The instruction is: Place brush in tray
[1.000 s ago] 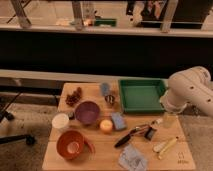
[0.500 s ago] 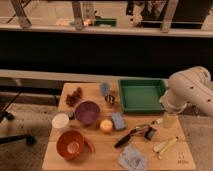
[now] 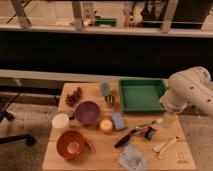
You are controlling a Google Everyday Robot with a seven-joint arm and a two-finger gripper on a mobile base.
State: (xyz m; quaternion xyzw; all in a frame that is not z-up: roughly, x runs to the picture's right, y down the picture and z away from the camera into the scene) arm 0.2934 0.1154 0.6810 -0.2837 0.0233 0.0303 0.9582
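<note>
The brush lies on the wooden table, its long black handle running diagonally from lower left to upper right, with its head near a small dark item. The green tray sits at the table's back right and holds nothing that I can see. My white arm reaches in from the right. My gripper hangs just below the tray's front right corner, to the right of and above the brush, not touching it.
A purple bowl, white cup, orange bowl, orange fruit and blue sponge fill the left and middle. A pale yellowish stick and crumpled bag lie at the front right.
</note>
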